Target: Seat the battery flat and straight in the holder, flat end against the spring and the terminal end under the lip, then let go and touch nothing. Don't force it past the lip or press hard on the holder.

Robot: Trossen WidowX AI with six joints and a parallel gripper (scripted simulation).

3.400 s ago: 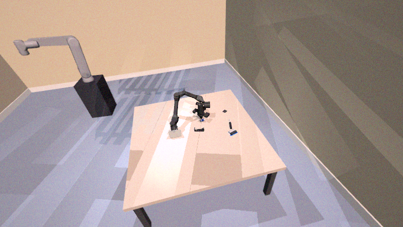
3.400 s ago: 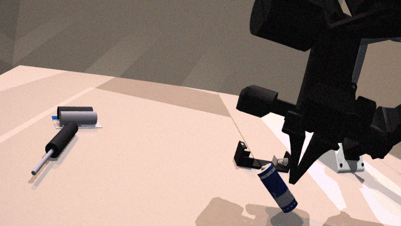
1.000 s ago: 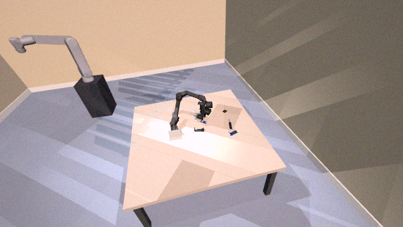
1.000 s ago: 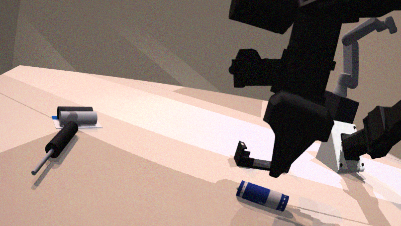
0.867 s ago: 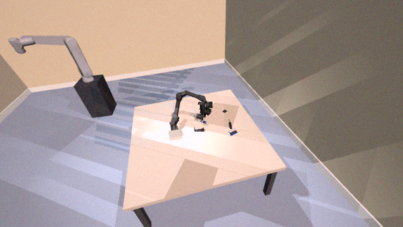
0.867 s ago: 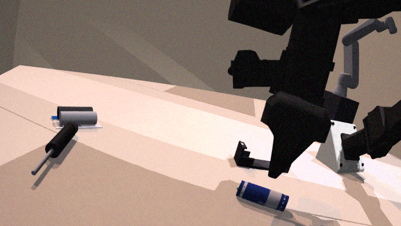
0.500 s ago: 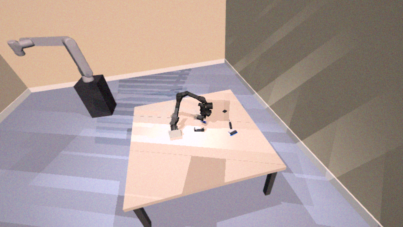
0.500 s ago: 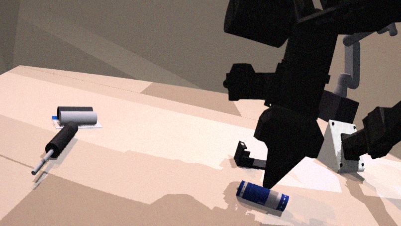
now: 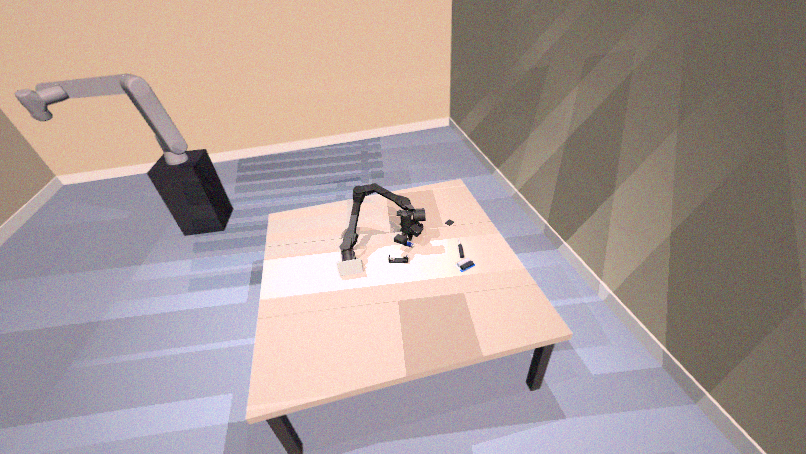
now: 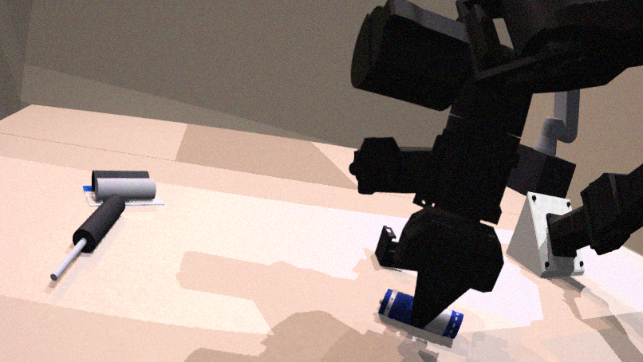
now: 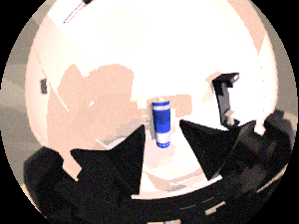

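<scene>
In the exterior view the battery [image 10: 420,314] lay nearest, flat on the table [image 10: 225,251], its long axis running from about ten o'clock to four o'clock. The blue part pointed toward ten o'clock and the white part toward four. In the wrist view the same battery [image 11: 160,122] stood along the twelve-to-six line, blue body above, pale band toward six. Which end was the terminal could not be told.

The end effector [image 10: 425,314] hung straight over the battery, tips down at or just above the table. Its fingers stood partly open on either side of the battery, with a gap showing between each of them and the casing. It gripped nothing. The near finger hid the middle of the battery in the exterior view.

Just behind the end effector, toward eleven o'clock from the battery, one black end of the holder [image 10: 385,245] showed; the rest was hidden by the end effector. In the wrist view the holder [image 11: 226,98] sat at two o'clock of the battery, apart from it.

The arm [image 9: 372,205] rose from its white base [image 10: 542,238], bent over at the elbow and dropped steeply to the wrist.

Far off at nine o'clock lay two cylinders, one black and one grey, side by side on a small card [image 10: 124,199].
</scene>
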